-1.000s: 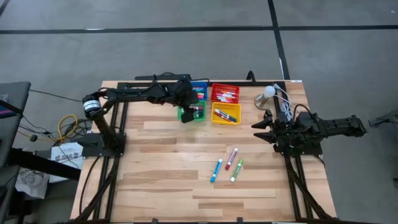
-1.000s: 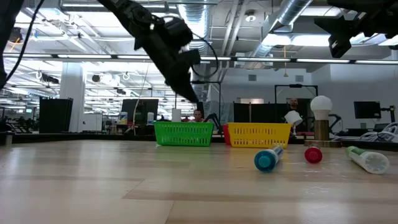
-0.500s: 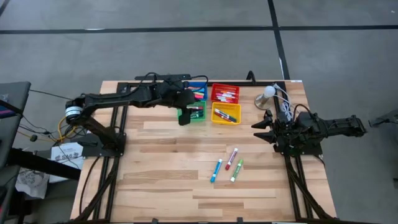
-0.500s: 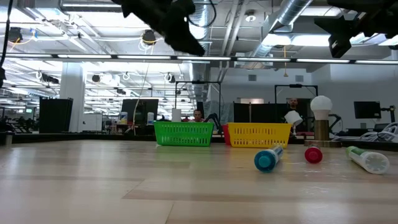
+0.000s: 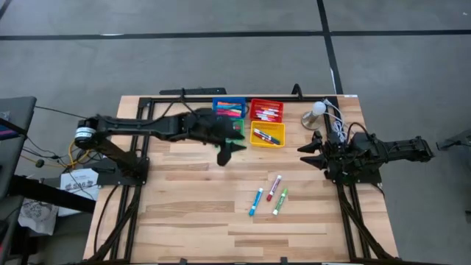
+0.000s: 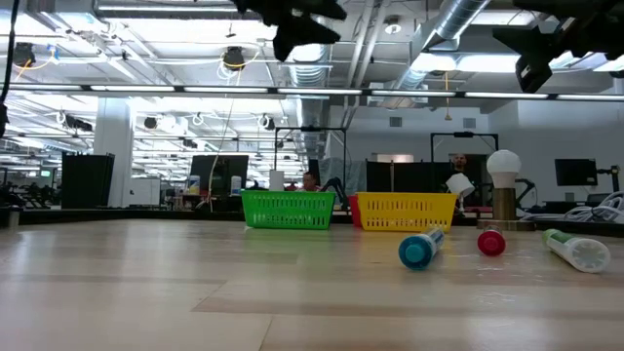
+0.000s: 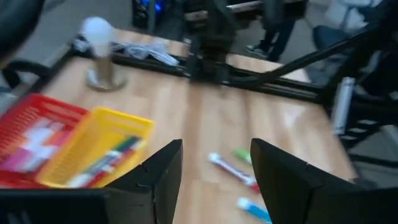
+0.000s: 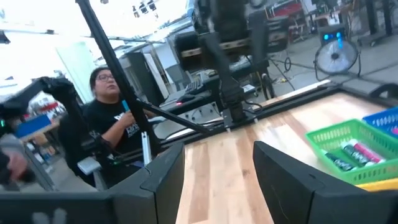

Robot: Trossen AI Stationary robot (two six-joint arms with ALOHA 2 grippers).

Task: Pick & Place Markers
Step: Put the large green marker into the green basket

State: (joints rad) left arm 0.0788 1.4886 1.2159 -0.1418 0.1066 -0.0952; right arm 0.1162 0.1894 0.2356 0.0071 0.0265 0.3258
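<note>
Markers (image 5: 268,194), three loose on counter (image 5: 191,221) at 5 o'clock of left end effector (image 5: 227,152), spread empty for pickup; right end effector (image 5: 309,149) parked, released.

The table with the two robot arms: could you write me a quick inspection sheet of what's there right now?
Surface: wooden table, bare at the front.
Job's things: three loose markers mid-table; more in the blue bin, red bin, green bin and yellow bin.
Clutter: small lamp by the bins.
Grippers: left gripper open, empty, near the green bin; right gripper open, empty, waiting at the right edge.
Cables: bundle off the left side.
Surroundings: a seated person beyond the table.
</note>
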